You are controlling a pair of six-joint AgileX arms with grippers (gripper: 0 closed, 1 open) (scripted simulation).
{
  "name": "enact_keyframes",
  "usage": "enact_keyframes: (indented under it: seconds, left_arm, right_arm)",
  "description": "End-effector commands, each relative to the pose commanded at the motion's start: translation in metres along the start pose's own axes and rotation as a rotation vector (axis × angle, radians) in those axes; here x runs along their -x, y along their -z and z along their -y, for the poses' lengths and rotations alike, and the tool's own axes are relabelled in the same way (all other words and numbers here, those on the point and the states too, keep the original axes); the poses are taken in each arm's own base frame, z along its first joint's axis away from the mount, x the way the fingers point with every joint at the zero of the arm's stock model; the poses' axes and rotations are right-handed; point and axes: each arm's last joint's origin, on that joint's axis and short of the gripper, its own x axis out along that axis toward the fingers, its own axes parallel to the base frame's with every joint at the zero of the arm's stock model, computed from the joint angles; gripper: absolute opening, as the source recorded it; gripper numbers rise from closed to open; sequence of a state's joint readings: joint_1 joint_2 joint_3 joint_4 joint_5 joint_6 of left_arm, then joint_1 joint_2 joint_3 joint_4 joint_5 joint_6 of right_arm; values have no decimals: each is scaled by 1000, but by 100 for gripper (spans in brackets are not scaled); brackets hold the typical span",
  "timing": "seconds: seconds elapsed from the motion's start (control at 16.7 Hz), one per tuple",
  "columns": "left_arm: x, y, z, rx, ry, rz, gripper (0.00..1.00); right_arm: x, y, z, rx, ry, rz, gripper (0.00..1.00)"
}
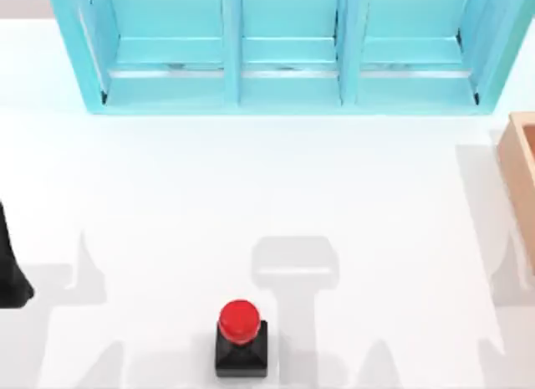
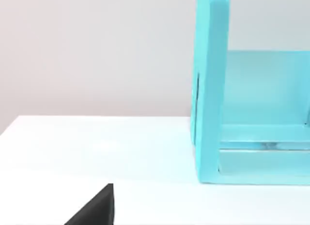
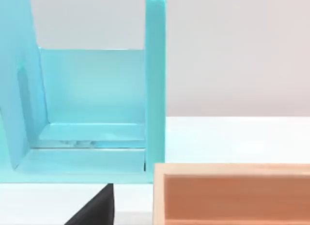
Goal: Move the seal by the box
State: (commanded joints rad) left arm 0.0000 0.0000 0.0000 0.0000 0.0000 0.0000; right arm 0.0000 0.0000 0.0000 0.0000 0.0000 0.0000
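Seal (image 1: 242, 337) upright, front centre, untouched; box (image 1: 520, 173) far right; jaws' state unreadable.

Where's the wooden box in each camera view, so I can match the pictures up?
Top view: the box sits at the table's right edge, cut off by the frame, in front of the turquoise shelf unit.
Left wrist view: the box is not in it.
Right wrist view: the box lies close, just in front of the shelf.
Shared landmark: the turquoise shelf unit.
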Motion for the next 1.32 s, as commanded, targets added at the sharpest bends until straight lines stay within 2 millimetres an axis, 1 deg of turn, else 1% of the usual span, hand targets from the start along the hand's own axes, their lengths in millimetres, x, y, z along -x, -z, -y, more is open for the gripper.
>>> enact_keyframes:
  seconds: [0.18,0.3,0.48,0.72,0.9,1.08,1.2,1.32]
  left_arm:
    - [0,0,0,0,0,0,100]
    - [0,0,0,0,0,0,100]
    - [0,0,0,0,0,0,100]
    - [0,0,0,0,0,0,100]
    - [0,0,0,0,0,0,100]
    - [0,0,0,0,0,0,100]
    - [0,0,0,0,0,0,100]
    - [0,0,0,0,0,0,100]
  right_arm:
    - [0,-2,-1,-3,-8,-5,100]
    - [0,-11,-4,-19,-49,-34,100]
    - [-2,-39,-15,-65,-166,-127,100]
    - [-12,-94,-39,-144,-359,-320,100]
    - [-28,-133,-67,-196,-481,-515,100]
    - [-48,-166,-106,-226,-566,-735,100]
    - [-61,-180,-139,-231,-592,-888,100]
    - [-72,-187,-174,-224,-589,-1038,100]
